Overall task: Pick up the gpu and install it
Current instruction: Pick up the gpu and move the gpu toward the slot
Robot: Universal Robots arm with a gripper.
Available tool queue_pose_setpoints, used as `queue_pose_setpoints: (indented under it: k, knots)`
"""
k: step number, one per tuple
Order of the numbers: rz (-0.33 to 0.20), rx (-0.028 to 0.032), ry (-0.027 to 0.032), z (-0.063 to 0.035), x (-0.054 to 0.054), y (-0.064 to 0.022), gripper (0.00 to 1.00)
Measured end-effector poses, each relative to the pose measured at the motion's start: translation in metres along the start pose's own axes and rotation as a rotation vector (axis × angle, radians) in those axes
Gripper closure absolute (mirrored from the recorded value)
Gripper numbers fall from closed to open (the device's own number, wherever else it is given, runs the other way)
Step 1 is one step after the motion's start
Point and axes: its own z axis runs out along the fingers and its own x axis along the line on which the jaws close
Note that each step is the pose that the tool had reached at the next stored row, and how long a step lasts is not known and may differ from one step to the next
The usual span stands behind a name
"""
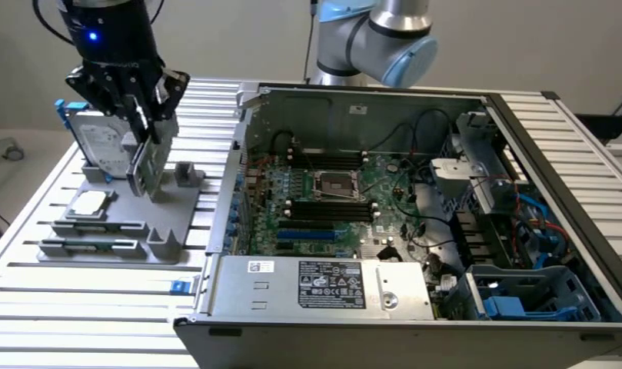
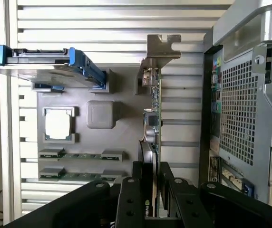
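Observation:
The gpu (image 1: 147, 163) stands on edge between the fingers of my gripper (image 1: 138, 115), which is shut on it, at the exterior view's left, over the grey holder plate (image 1: 177, 207). In the wrist view the gpu (image 2: 153, 118) runs edge-on away from the gripper (image 2: 150, 178), green board on one side, and its silver bracket (image 2: 160, 47) sits at the far end. Whether its lower edge still touches the holder I cannot tell. The open computer case (image 1: 557, 231) lies at the exterior view's right, its motherboard (image 1: 331, 200) and blue card slots (image 1: 305, 231) exposed.
On the holder plate stand a silver hard drive in a blue frame (image 1: 93, 142), a processor chip (image 1: 88, 202) and two memory sticks (image 1: 90, 246). The case's perforated rear wall (image 2: 240, 109) is across a strip of bare table from the card. Everything rests on a slatted aluminium table (image 1: 74, 307).

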Motion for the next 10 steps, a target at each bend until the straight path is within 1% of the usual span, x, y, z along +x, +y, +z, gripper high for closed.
queue_pose_setpoints:
  k: [1,3,8,10]
  knots:
    - [-0.001,-0.0006,-0.0001,-0.0046,-0.003,0.0001,0.73]
    - [-0.002,-0.0037,-0.0001,-0.0135,-0.011,0.0003,0.73]
    - [-0.007,-0.0118,0.0024,-0.0364,-0.033,0.0007,0.73]
    - [-0.008,-0.0135,0.0028,-0.0402,-0.041,0.0007,0.73]
